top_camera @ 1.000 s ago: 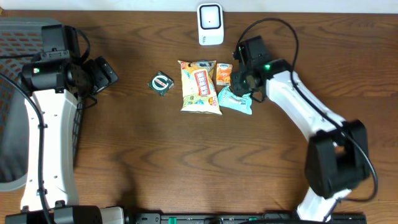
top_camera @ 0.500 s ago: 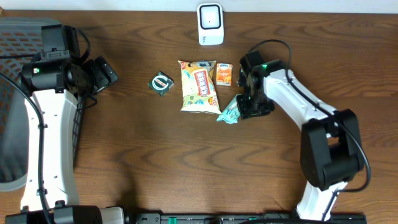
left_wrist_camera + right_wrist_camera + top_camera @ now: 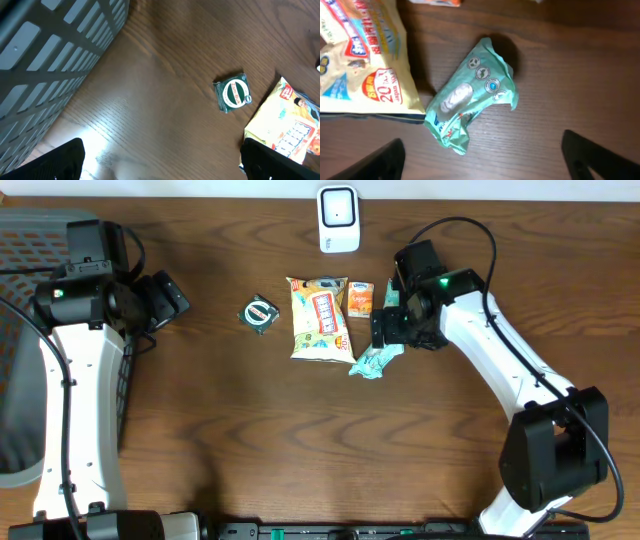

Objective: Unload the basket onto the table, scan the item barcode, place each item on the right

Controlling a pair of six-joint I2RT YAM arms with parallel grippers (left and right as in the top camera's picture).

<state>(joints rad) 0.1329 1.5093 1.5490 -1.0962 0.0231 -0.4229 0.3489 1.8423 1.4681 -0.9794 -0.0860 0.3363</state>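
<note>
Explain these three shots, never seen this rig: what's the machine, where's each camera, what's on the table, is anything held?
Two robot arms sit at a wooden table. The wide picture looks straight down from above. The other two come from a camera on each wrist, so the dark shapes in their bottom corners are that arm's own fingers.

On the table are a white scanner at the far edge, a yellow snack bag, a small orange packet, a green packet and a crumpled teal packet. A grey basket is at the left.

The left tool is open, near the basket. The right tool is open close to the teal packet, which lies on the wood. Nothing is held.
</note>
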